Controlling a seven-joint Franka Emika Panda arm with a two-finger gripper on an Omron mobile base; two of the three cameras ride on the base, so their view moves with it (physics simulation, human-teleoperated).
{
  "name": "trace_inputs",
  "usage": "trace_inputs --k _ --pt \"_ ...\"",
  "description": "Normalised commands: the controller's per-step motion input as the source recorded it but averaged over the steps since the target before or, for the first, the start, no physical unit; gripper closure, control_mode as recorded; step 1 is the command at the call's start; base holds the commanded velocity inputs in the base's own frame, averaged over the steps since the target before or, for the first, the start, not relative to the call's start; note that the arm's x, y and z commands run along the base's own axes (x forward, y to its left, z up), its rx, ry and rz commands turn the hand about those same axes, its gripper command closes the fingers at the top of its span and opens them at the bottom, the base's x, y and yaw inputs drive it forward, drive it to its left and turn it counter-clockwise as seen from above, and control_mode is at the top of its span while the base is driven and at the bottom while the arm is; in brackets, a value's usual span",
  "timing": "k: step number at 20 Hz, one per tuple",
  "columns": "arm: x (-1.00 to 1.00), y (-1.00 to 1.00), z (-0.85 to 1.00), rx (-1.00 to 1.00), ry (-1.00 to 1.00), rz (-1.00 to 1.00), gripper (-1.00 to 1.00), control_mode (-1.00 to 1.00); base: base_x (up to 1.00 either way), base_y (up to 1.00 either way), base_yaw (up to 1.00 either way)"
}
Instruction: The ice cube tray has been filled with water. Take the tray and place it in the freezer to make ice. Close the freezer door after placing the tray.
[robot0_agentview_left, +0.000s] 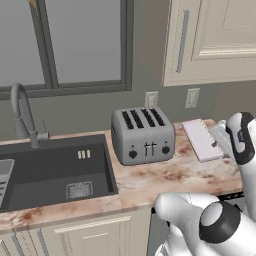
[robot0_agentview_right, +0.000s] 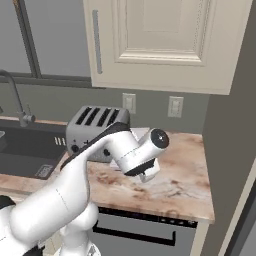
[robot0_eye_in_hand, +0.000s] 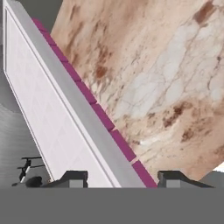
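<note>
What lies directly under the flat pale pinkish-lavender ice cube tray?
The ice cube tray rests on the mottled marble-look countertop beside the grey four-slot toaster. The counter patch beneath it is covered.

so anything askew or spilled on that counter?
No spill visible. The ice cube tray lies flat but angled to the counter edge, right of the toaster. The gripper straddles its long edge, jaws open.
</note>
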Motion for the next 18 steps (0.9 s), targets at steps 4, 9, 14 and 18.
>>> trace_inputs --k 4,9,14,18 --pt "-0.34 0.02 0.63 0.00 0.00 -0.06 1.00 -1.00 0.00 0.00 0.00" --pt "-0.38 0.10 0.67 0.00 0.00 -0.02 1.00 -1.00 0.00 0.00 0.00" --pt "-0.49 0.45 0.44 0.00 0.00 -0.01 1.00 -1.00 0.00 0.00 0.00" --pt "-0.43 0.65 0.27 0.00 0.00 0.00 1.00 -1.00 0.00 0.00 0.00"
